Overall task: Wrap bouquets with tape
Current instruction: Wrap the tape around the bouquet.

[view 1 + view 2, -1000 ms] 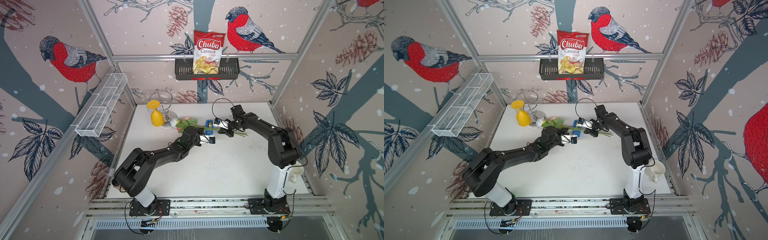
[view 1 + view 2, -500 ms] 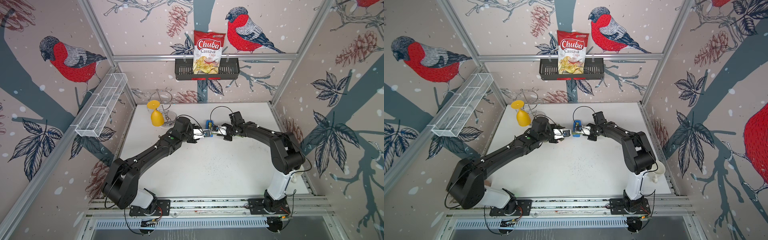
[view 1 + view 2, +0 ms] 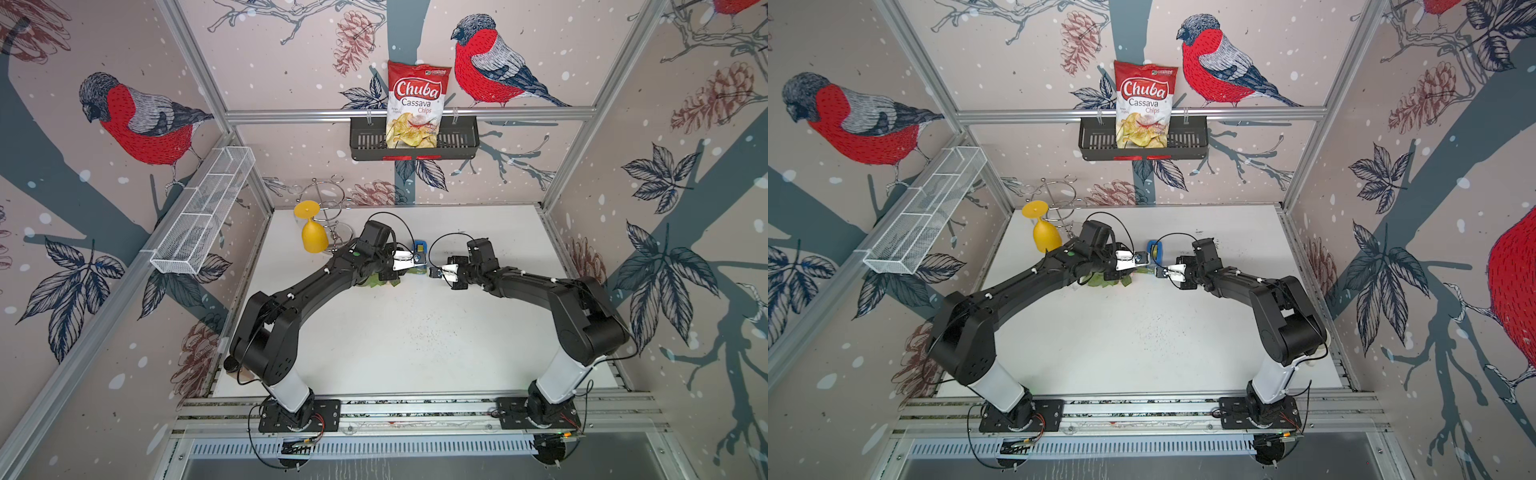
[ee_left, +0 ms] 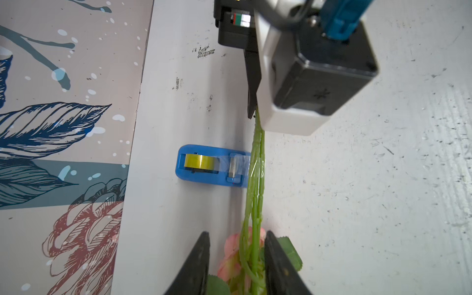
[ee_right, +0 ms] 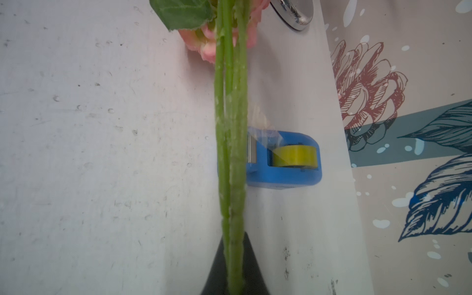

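Flowers [image 4: 256, 178]: small bunch stretched sideways between the two claws, stems against the tape holder's front.
Tape [image 4: 200, 161]: yellowish roll in a blue holder [image 5: 283, 176], far middle of the white table [image 3: 415, 340].
Left claw [image 4: 236, 263]: partly open around the stems near the blooms; grip unclear.
Right claw [image 5: 233, 270]: clamped on the stem ends.

Chip bag [image 3: 417, 106] in the black basket reads "Chuba Cassava Chips"

left arm stretched toward the table's far middle, my left gripper [image 4: 236, 258] part-open around stems | right arm reaching in opposite, my right gripper [image 5: 233, 270] clamped on stem ends
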Robot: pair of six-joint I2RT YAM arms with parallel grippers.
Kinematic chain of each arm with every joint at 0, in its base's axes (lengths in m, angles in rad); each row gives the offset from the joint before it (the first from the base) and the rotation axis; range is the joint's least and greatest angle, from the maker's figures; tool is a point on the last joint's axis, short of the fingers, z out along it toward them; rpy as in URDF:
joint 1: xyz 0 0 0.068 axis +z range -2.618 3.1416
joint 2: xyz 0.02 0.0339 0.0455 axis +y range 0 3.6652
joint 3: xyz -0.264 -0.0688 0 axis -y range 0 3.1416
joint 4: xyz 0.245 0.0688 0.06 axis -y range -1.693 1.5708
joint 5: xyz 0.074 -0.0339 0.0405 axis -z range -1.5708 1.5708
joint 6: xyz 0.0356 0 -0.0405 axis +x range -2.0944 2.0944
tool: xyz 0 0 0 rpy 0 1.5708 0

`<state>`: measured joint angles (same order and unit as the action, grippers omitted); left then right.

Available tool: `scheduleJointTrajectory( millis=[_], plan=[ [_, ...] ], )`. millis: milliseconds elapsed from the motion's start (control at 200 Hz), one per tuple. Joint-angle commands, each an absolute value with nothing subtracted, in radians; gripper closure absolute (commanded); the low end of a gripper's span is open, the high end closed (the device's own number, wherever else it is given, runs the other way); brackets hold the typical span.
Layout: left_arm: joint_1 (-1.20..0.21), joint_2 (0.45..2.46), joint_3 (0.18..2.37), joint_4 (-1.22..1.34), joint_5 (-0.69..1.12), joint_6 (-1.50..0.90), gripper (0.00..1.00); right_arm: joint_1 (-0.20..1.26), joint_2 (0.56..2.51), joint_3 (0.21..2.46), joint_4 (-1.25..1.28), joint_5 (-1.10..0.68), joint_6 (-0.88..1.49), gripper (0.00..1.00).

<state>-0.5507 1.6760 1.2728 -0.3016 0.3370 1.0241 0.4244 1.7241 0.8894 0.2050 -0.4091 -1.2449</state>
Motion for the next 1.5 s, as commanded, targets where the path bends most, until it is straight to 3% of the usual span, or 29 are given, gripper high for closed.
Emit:
scheduleJointTrajectory(
  millis=[0, 420, 876, 1186, 1281, 1366, 1431, 1491],
  plan=[
    [-0.549, 1.718, 1.339, -0.416, 0.381, 1.007, 0.63, 0.428, 1.704, 0.856, 0.351, -0.430, -1.280, 1.00],
    [-0.548, 1.949, 1.641, -0.714, 0.354, 0.987, 0.62, 0.436, 1.660, 0.772, 0.491, -0.443, -1.330, 1.00],
    [-0.549, 2.035, 1.728, -0.824, 0.443, 1.006, 0.62, 0.447, 1.649, 0.740, 0.549, -0.449, -1.358, 1.00],
    [-0.549, 2.075, 1.775, -0.860, 0.451, 1.014, 0.73, 0.447, 1.635, 0.719, 0.579, -0.463, -1.334, 1.00],
    [-0.549, 2.080, 1.775, -0.857, 0.437, 1.018, 0.91, 0.452, 1.634, 0.717, 0.563, -0.469, -1.336, 1.00],
    [-0.549, 2.076, 1.773, -0.848, 0.425, 1.012, 1.00, 0.454, 1.628, 0.713, 0.575, -0.477, -1.303, 1.00],
    [-0.549, 2.068, 1.766, -0.834, 0.412, 1.013, 1.00, 0.462, 1.635, 0.724, 0.565, -0.459, -1.288, 0.84],
    [-0.549, 2.054, 1.754, -0.808, 0.392, 1.002, 1.00, 0.469, 1.624, 0.720, 0.543, -0.449, -1.272, 0.78]
  ],
)
